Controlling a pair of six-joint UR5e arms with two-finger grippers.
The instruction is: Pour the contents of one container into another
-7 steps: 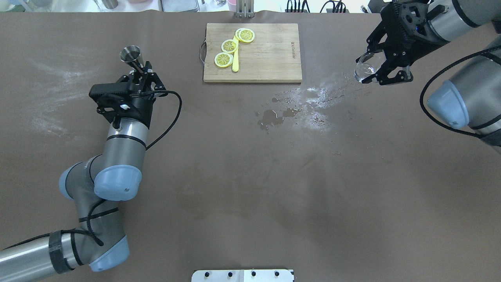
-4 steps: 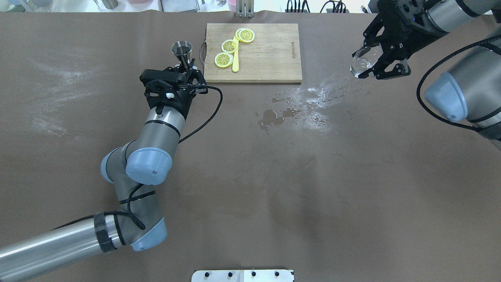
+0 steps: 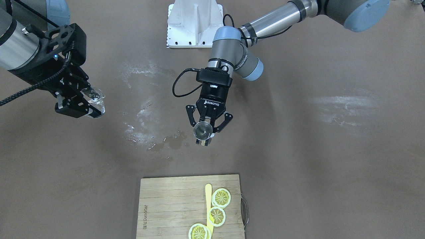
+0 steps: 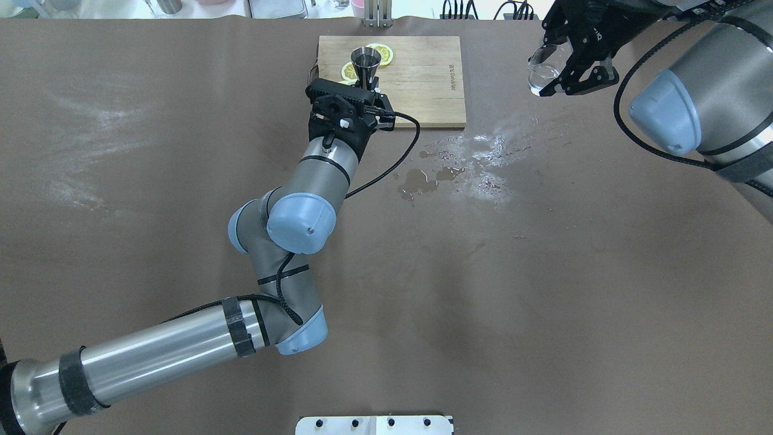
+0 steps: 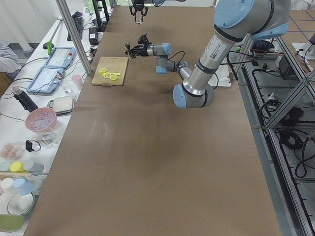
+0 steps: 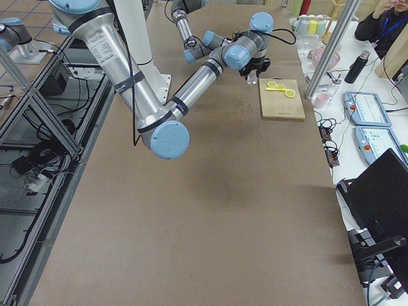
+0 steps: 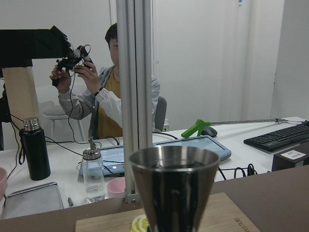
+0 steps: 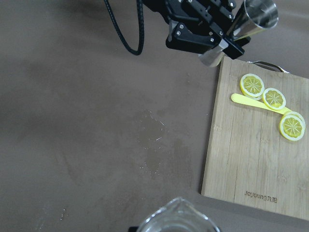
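My left gripper (image 4: 367,89) is shut on the narrow waist of the steel jigger (image 4: 366,61), holding it upright in the air by the cutting board's near left part. In the front view the jigger (image 3: 203,130) hangs over bare table, and the left wrist view shows its open cone (image 7: 174,193) close up. At the far right my right gripper (image 4: 561,67) is shut on the clear glass cup (image 4: 542,71), held high and slightly tilted. The cup (image 3: 94,97) holds a little clear liquid; its pouring lip (image 8: 176,218) shows in the right wrist view.
A wooden cutting board (image 4: 423,78) at the table's far middle carries lemon slices (image 4: 380,53) and a yellow stick. A wet puddle (image 4: 423,179) and white smears lie between the two grippers. An operator (image 7: 104,96) sits beyond the far edge.
My left arm has swung right, carrying the jigger from the table's left part to the cutting board. The right gripper has lifted the cup farther away and slightly left.
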